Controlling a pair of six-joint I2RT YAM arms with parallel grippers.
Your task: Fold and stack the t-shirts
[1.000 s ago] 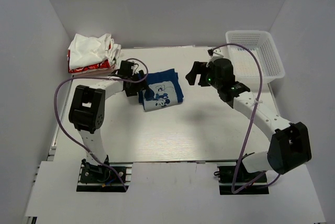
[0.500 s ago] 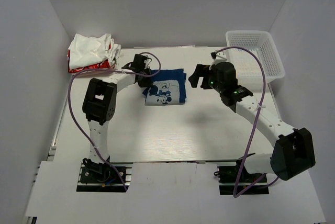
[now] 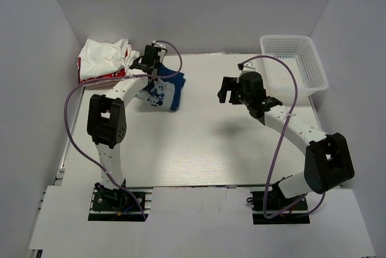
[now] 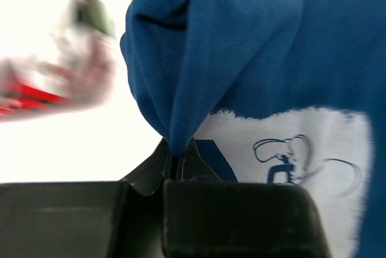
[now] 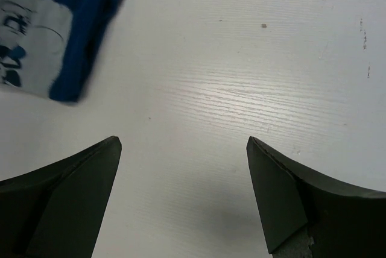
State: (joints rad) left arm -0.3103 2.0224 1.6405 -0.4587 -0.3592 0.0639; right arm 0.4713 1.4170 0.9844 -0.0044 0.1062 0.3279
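The navy blue t-shirt, folded small with its pale grey cartoon print facing out, is bunched into a peak at one edge where the left gripper pinches it. It sits tilted at the table's far left. Just beside it, in the far left corner, the white and red t-shirts lie in a rumpled heap.

You are looking at a robotics lab test cell. Plain white panels close in a pale wood-grain worktop on three sides. The left arm and right arm are bolted at its near edge, trailing purple cables. A white mesh basket sits far right.
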